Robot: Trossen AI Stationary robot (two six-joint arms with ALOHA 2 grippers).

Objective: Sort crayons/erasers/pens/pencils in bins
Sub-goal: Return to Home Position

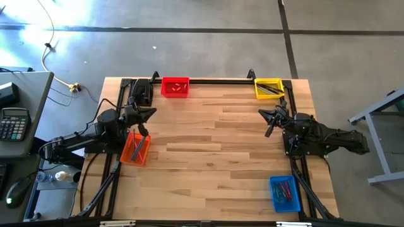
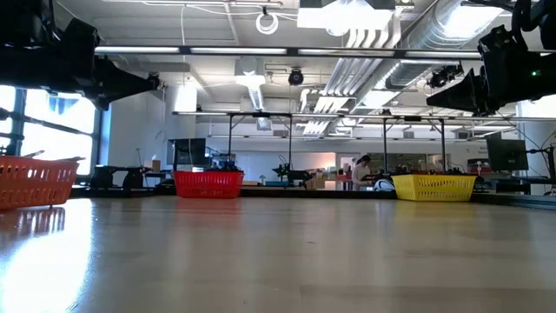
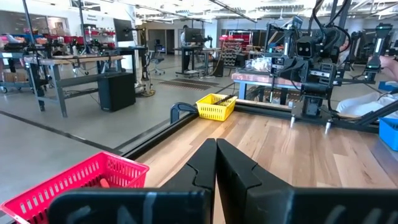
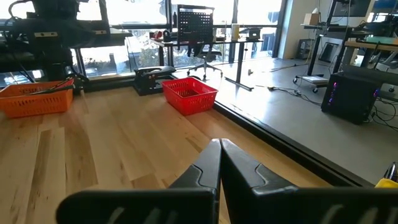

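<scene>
Left gripper (image 3: 216, 142), closed, seemingly beside orange bin (image 1: 126, 151).

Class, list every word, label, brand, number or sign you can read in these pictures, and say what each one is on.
No text here can be read.
Dark desk calculator at far left: key markings too small to read.
Red plastic bin, yellow plastic bin, orange plastic bin, blue plastic bin: no labels show.

The high camera looked straight down on the whole surface (image 1: 214, 151). The low camera sat at surface level, facing the room. The wrist cameras looked across it, close behind the left end effector (image 3: 216, 146) and right end effector (image 4: 220, 144). All four shared the red bin (image 1: 175, 87).
</scene>
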